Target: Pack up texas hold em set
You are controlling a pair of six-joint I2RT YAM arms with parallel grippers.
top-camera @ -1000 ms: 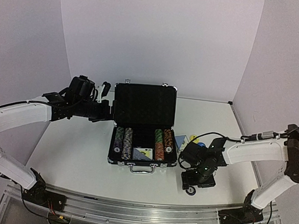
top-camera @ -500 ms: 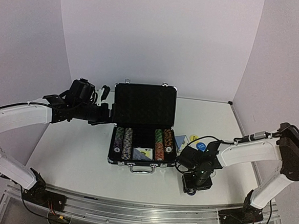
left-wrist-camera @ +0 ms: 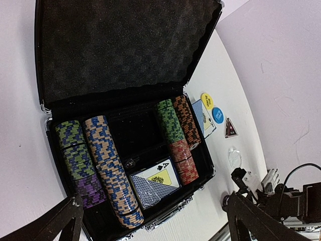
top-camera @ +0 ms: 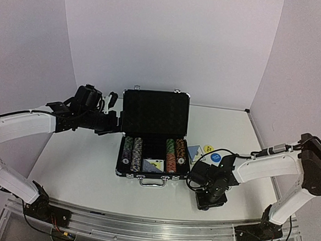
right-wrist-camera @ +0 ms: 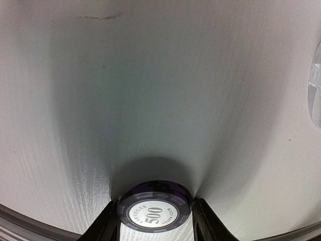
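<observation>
Here, the black briefcase [top-camera: 155, 112] sits open at the middle of the table [top-camera: 80, 164], its foam-lined lid upright toward the far edge and its silver handle facing the near edge. Inside, rows of striped poker chips [left-wrist-camera: 110, 170] fill the left and right compartments, and in the centre compartment a card deck [left-wrist-camera: 150, 193] lies with an ace and a blue pattern on its face. Just beside the case's right wall, toward the table's right edge, a second blue-patterned deck [left-wrist-camera: 203, 115] lies flat, with the yellow disc [left-wrist-camera: 206, 100] and the blue disc [left-wrist-camera: 217, 115] next to it, then the dark triangular button [left-wrist-camera: 230, 128] and the clear disc [left-wrist-camera: 234, 158] nearer the near edge. The right tool [top-camera: 209, 199] is down at the table surface, near the near edge and off the case's front right corner; its wrist view shows both fingers [right-wrist-camera: 106, 223] pressed against the sides of a purple chip [right-wrist-camera: 154, 207] marked 500, lying flat on the table. The left tool [top-camera: 113, 107] hangs in the air beside the left edge of the lid, jaws spread wide and holding nothing.
</observation>
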